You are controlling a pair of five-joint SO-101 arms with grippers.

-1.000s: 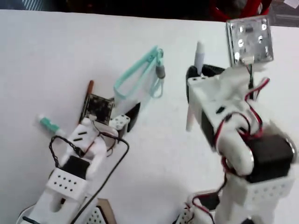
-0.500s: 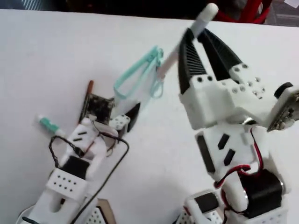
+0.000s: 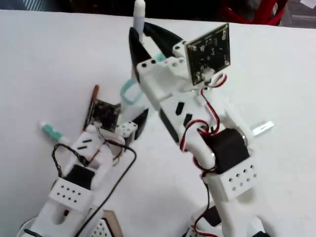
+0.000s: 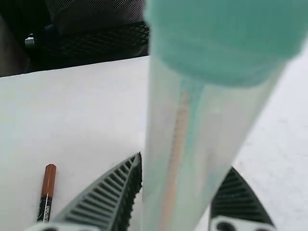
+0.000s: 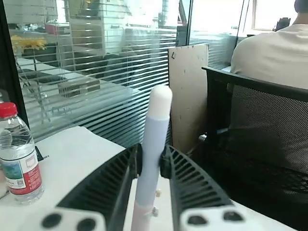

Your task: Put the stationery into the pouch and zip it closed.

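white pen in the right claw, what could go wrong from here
1. The white pen is pinched in the right claw with a long part standing out past the tips, so it may pivot or slip when lowered.
2. The pouch sits in the left claw, and in the high view the right arm covers most of it. The pen could miss the opening and shove the pouch.

The clear plastic pouch with teal zip edging (image 3: 126, 93) sits mid-table, largely hidden. The pale cylindrical pen (image 5: 154, 139) is raised upright. The brown marker (image 3: 95, 92) and teal-capped white stick (image 3: 51, 131) lie flat, left of the pouch.
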